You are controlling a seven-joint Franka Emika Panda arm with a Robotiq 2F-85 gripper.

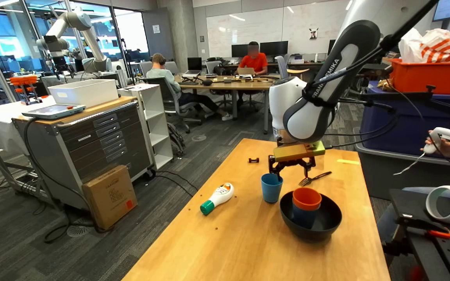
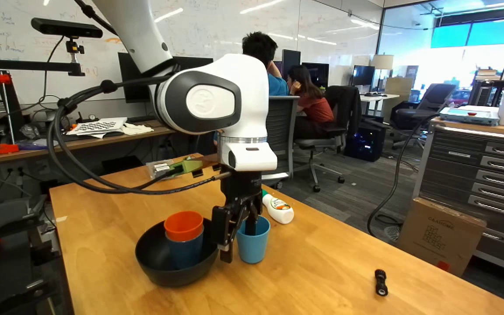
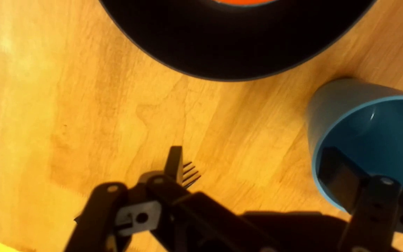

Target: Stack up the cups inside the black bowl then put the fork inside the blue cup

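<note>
In an exterior view we see a green-capped bottle (image 1: pixel 218 198) lower centre, the gripper (image 1: pixel 292 175) wide, one finger inside the blue cup (image 1: pixel 272 191); the fork (image 1: pixel 317 177) slants, tines lower left.

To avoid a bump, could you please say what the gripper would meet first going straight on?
Likely the blue cup: the gripper points down, one finger at the cup's mouth. Whether the other reaches the fork or wooden tabletop sooner is unclear.

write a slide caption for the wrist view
Open jaws, one finger at the mouth of the blue cup, the other finger partly hiding the fork; black bowl cut off at the top.
</note>
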